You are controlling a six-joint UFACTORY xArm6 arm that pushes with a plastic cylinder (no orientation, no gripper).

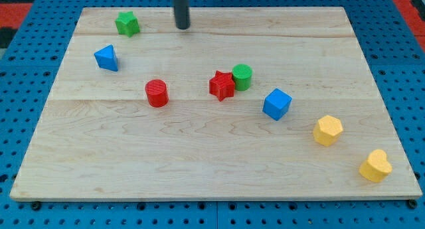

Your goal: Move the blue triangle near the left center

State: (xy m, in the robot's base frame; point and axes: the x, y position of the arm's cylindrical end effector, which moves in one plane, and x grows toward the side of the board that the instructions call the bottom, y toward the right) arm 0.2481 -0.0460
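Standing near the view's top edge of the wooden board [199, 182], my tip [182, 27] rests clear of every block and touches none. The tool is a plain rod with no jaws, so it neither opens nor closes; it holds nothing and can only push.

The blue triangle [106, 58] sits at the view's upper left, close to the board's left edge. The green star-shaped block [127, 23] lies just above and to its right, between the triangle and my tip.

Left centre lies below the triangle in this view, so the required travel is judged short and directed toward the view's bottom. A push that way calls for contact on the triangle's upper side. The tip's present position, above and to the right, suits that approach, but the green block stands near the direct line and may be disturbed.

Other blocks lie well apart from this route: red cylinder [157, 93], red star [222, 85] touching green cylinder [242, 77], blue cube [277, 103], yellow hexagon [327, 131], yellow heart [375, 166].
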